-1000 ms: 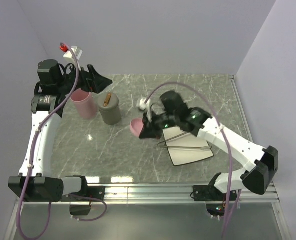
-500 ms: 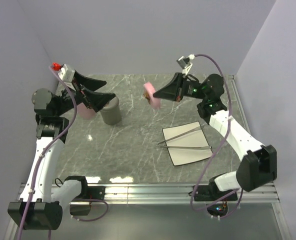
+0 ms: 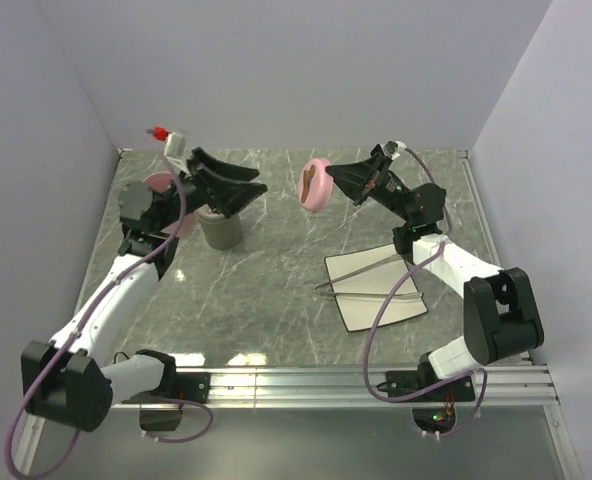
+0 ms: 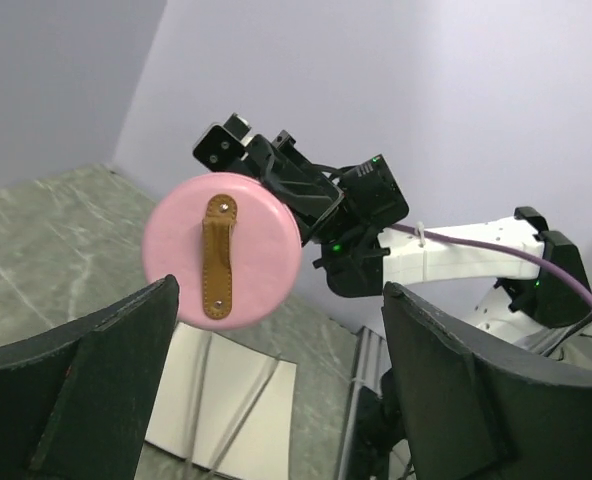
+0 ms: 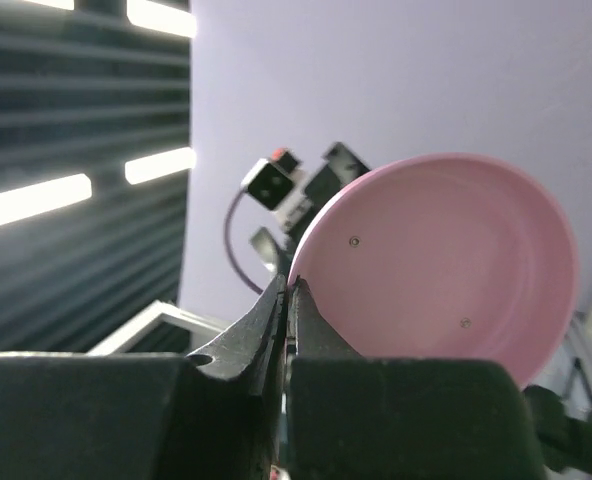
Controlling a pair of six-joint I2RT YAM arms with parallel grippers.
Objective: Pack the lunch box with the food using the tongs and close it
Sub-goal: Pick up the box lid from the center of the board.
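Note:
My right gripper is raised at the back of the table, shut on the rim of the lunch box's round pink lid, which it holds on edge. In the right wrist view its closed tips pinch the lid. The left wrist view shows the lid's top with a brown strap. My left gripper is open and empty, in the air above the grey container. The silver tongs lie on the white plate. The food is out of view.
A pink container shows partly behind my left arm at the back left. Purple walls close the table at the back and sides. A metal rail runs along the near edge. The plate and tongs also show between my left gripper's fingers in the left wrist view.
My right arm has lifted the pink lid from the table beside the plate up towards the back and turned it on edge. My left arm has swung from the back left corner towards the centre.

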